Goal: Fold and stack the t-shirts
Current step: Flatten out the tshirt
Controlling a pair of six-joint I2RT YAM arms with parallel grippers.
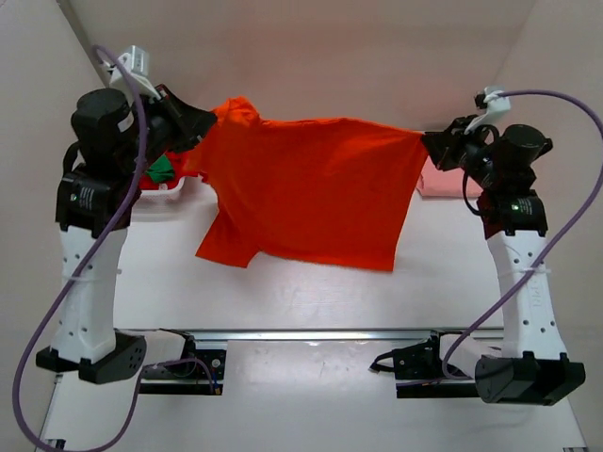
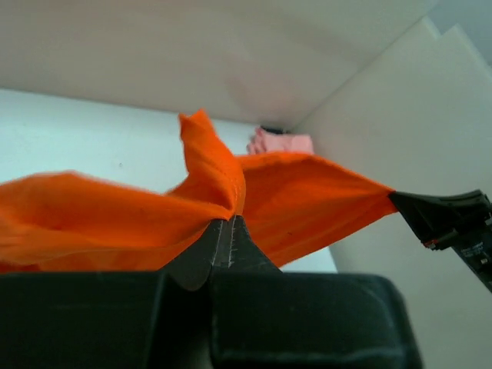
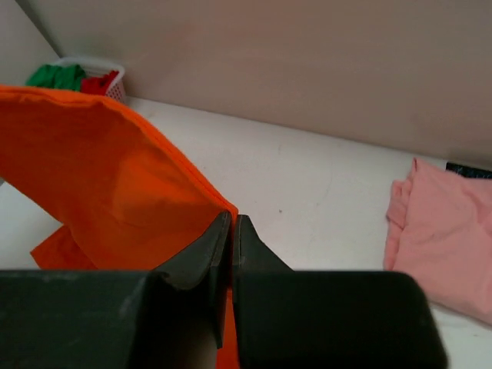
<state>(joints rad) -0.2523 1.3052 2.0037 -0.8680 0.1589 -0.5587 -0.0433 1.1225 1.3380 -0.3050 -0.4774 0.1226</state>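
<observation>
The orange t-shirt [image 1: 311,188] hangs stretched in the air between my two grippers, its lower edge clear of the table. My left gripper [image 1: 209,125] is shut on its left upper corner; in the left wrist view the orange cloth [image 2: 115,215] bunches at the shut tips [image 2: 224,221]. My right gripper [image 1: 429,141] is shut on the right upper corner; in the right wrist view the cloth [image 3: 100,177] runs from the tips [image 3: 231,217]. The pink t-shirt [image 3: 446,231] lies folded at the far right [image 1: 438,179]. The green t-shirt [image 3: 55,75] and the red t-shirt [image 3: 100,81] sit in the basket.
The white plastic basket [image 3: 115,77] stands at the far left corner, mostly behind my left arm [image 1: 160,188]. White walls close the table at the back and both sides. A metal rail [image 1: 311,334] runs across the near edge between the arm bases.
</observation>
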